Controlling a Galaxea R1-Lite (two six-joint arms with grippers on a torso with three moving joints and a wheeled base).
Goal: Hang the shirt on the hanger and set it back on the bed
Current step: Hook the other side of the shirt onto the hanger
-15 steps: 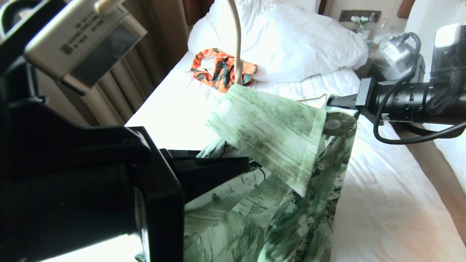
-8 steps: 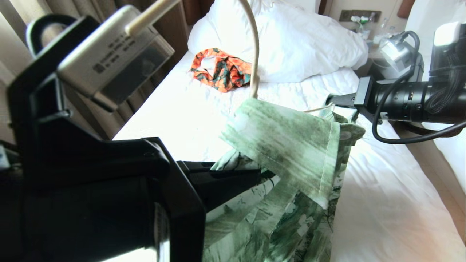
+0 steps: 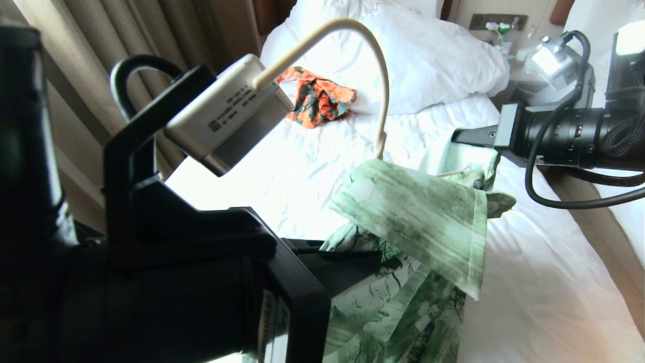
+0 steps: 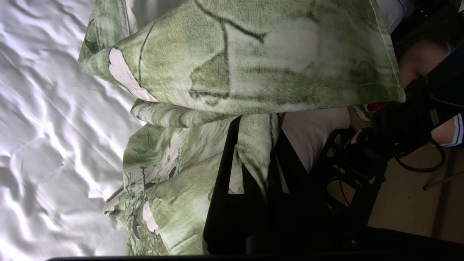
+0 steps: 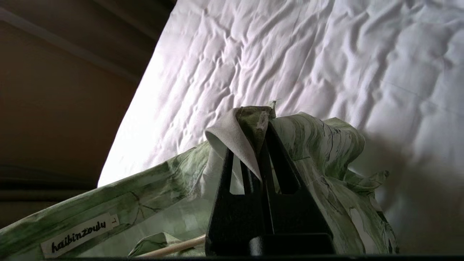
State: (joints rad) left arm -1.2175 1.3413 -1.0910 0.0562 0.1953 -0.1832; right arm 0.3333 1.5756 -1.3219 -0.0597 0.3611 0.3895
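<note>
Both claws are clamped on the shirt: left gripper pinching a fold low down, right gripper gripping the collar edge up by the hanger. Compared with a second ago the whole bundle has swung rightward and lower over the bed, hook now arching overhead. Looks like they're still working it onto the hanger.

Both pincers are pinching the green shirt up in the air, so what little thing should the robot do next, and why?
Probably keep the left hold and pull the right pincer's edge up and outward over the hanger's arm. The left pincer and right pincer are each shut on the shirt, the hanger hook sticks up from its collar, but the shirt doesn't seem to be fully on it yet, and it hangs above the white sheet.
</note>
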